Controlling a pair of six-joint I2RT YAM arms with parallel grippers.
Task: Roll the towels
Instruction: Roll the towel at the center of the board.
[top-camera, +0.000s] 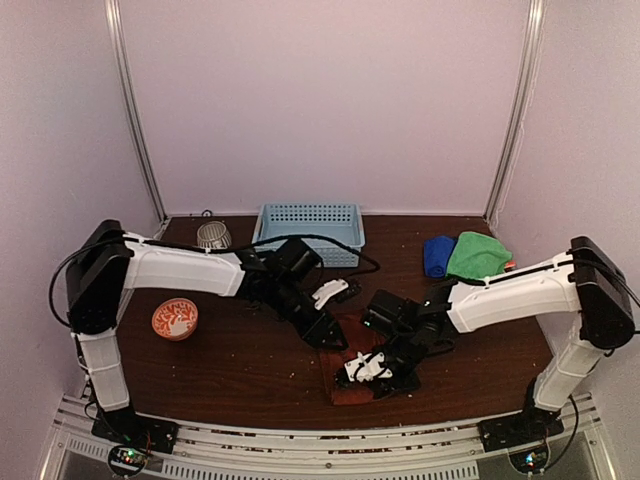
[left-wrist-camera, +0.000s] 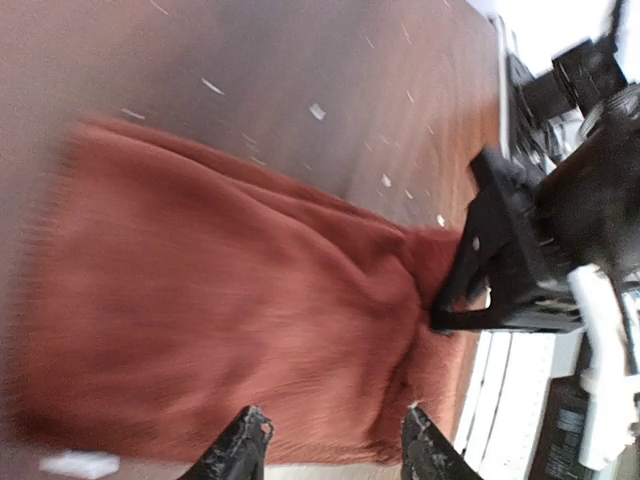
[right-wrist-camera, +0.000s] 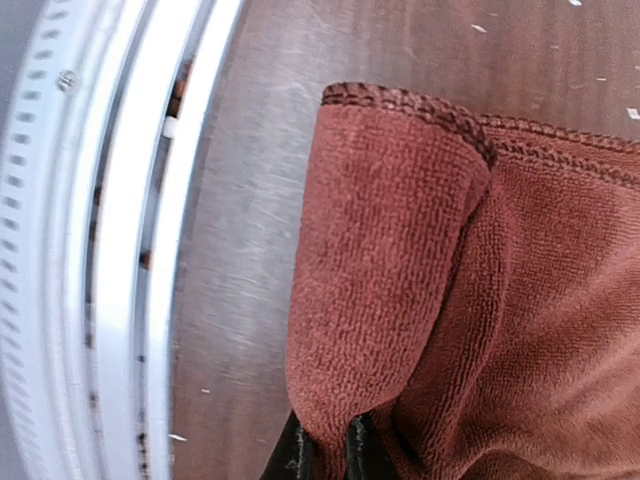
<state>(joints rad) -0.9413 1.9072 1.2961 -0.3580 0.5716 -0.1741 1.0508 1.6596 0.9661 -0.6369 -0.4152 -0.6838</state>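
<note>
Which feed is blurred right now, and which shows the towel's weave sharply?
Left wrist: the red towel is smeared by motion blur, worst at its left edge. Right wrist: sharp, hem stitching and weave clear. Top external: dim, pinkish light; the towel barely stands out from the dark table.

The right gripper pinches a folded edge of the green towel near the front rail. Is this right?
No. The right gripper pinches the rust-red towel, not the green one; the right wrist view shows it. The folded edge near the front rail is correct.

a blue lattice basket (top-camera: 300, 215) stands beside a ribbed cup (top-camera: 212, 235), a patterned bowl (top-camera: 175, 319) nearer.
</note>
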